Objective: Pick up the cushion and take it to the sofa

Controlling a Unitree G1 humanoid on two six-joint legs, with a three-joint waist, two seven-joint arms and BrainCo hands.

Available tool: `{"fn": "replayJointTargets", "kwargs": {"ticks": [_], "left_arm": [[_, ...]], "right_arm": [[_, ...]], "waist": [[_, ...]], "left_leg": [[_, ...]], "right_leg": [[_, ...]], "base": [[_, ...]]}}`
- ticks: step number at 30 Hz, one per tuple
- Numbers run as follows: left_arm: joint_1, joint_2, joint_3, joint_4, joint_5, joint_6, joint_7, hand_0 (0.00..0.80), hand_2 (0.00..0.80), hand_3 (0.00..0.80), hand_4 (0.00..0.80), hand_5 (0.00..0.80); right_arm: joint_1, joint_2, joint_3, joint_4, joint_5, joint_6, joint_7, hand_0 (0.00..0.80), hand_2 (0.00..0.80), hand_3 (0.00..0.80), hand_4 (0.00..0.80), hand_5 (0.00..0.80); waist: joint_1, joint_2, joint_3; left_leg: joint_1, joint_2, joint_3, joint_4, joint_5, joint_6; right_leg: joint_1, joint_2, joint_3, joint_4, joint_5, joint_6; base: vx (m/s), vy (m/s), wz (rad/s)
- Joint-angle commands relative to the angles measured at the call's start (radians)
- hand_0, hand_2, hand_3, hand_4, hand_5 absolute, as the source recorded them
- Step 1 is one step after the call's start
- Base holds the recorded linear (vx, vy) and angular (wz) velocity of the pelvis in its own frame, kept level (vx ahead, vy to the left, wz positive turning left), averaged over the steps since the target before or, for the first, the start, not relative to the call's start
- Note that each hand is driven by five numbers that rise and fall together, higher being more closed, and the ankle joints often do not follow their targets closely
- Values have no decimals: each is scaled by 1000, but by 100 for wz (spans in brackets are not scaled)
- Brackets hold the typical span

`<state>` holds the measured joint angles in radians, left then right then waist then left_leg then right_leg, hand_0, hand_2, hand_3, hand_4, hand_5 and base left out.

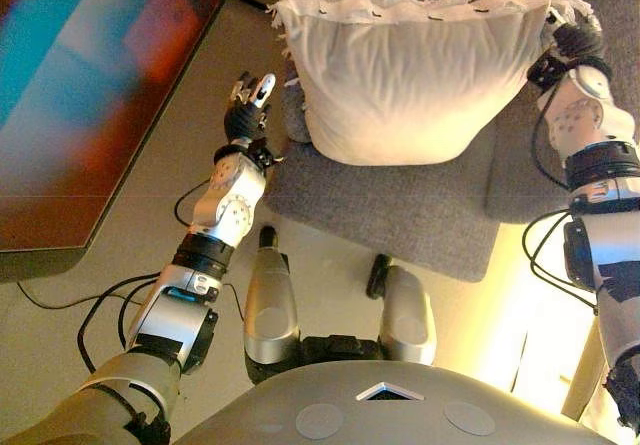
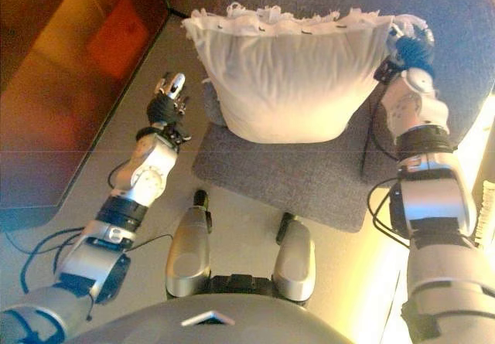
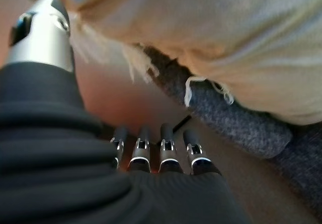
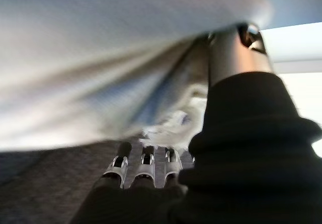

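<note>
Right hand (image 1: 573, 33): it is at the upper right corner of the cushion, and its fingers (image 4: 146, 164) are spread open at the fringed edge there, so it does not grip the cloth.
Left hand (image 1: 248, 105): it is just beside the lower left side of the cushion, not touching it. Its fingers (image 3: 167, 153) are spread open and hold nothing.
Cushion (image 1: 410, 75): white, with a fringe along its top edge. It stands upright and its lower edge rests on the grey seat. The right corner is at the right hand.
Seat (image 1: 400, 215): a grey fabric seat pad under the cushion. A grey padded back (image 2: 456, 42) rises behind and to the right of it. This looks like a sofa or an armchair; I cannot tell which one.
Floor (image 1: 150, 175): pale and smooth, it lies between the seat and a large dark glossy panel (image 1: 90, 85) at the robot's left.
</note>
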<state>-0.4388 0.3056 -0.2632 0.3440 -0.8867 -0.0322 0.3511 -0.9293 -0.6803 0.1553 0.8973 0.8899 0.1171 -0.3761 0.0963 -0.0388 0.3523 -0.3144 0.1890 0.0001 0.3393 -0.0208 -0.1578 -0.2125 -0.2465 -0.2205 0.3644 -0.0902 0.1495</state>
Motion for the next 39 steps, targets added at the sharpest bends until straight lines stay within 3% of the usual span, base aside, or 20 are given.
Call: {"fn": "replayJointTargets", "kwargs": {"ticks": [1,6,13,18,25,27,28,30,35,39], "left_arm": [[46,32,-22,-91,-4,-38,-30,0,0,0,0,0],[97,50,-32,-117,-12,-15,-42,0,0,0,0,0],[160,64,-38,-142,-40,14,-74,0,0,0,0,0],[223,71,-16,-182,-73,34,-111,0,0,0,0,0],[302,63,30,-248,-69,34,-172,0,0,0,0,0],[328,53,50,-255,-49,26,-191,0,0,0,0,0],[339,47,55,-252,-42,21,-207,0,0,0,0,0],[359,32,67,-253,-13,23,-231,0,0,0,0,0],[434,13,101,-274,2,45,-300,0,0,0,0,0],[509,13,117,-276,33,20,-374,0,0,0,0,0]], "right_arm": [[-79,-64,-29,-4,51,-100,-32,0,0,0,0,0],[-88,-107,-52,14,66,-118,-118,0,0,0,0,0],[-69,-129,-22,4,-12,-80,-65,0,0,0,0,0],[48,-100,-35,-149,-59,-89,-43,0,0,0,0,0],[336,46,-62,-479,-84,-111,69,0,0,0,0,0],[475,111,-72,-573,-84,-170,154,0,0,0,0,0],[539,140,-82,-602,-86,-159,194,0,0,0,0,0],[643,188,-77,-635,-114,-195,251,0,0,0,0,0],[842,278,-56,-662,-195,-209,377,0,0,0,0,0],[929,335,-27,-653,-230,-221,406,0,0,0,0,0]], "waist": [[37,-22,-160],[50,-27,-215],[54,-17,-278],[36,-10,-299],[-13,-8,-302],[-31,-6,-303],[-38,-5,-306],[-51,-3,-311],[-72,2,-323],[-78,3,-324]], "left_leg": [[29,56,15,-105,108,-30],[103,55,38,-196,132,-31],[177,40,58,-233,121,-19],[228,27,83,-264,111,-6],[279,4,125,-285,88,20],[297,-3,142,-304,88,30],[303,-6,148,-312,88,34],[320,-17,158,-332,88,43],[343,-39,177,-360,86,57],[354,-55,193,-376,86,61]], "right_leg": [[81,3,3,-170,94,-2],[164,23,-22,-267,114,1],[229,14,-30,-312,125,9],[260,4,-32,-338,136,16],[257,6,-7,-359,161,18],[253,9,-2,-362,168,19],[252,9,-3,-364,171,20],[251,11,-6,-371,179,22],[250,16,-13,-386,192,24],[252,22,-24,-412,212,25]], "base": [[115,-7,11],[137,12,12],[120,47,13],[47,46,-9],[-29,24,-11],[-43,8,-16],[-44,-2,-17],[-49,-10,-15],[-68,-5,-8],[-89,-4,-7]]}}
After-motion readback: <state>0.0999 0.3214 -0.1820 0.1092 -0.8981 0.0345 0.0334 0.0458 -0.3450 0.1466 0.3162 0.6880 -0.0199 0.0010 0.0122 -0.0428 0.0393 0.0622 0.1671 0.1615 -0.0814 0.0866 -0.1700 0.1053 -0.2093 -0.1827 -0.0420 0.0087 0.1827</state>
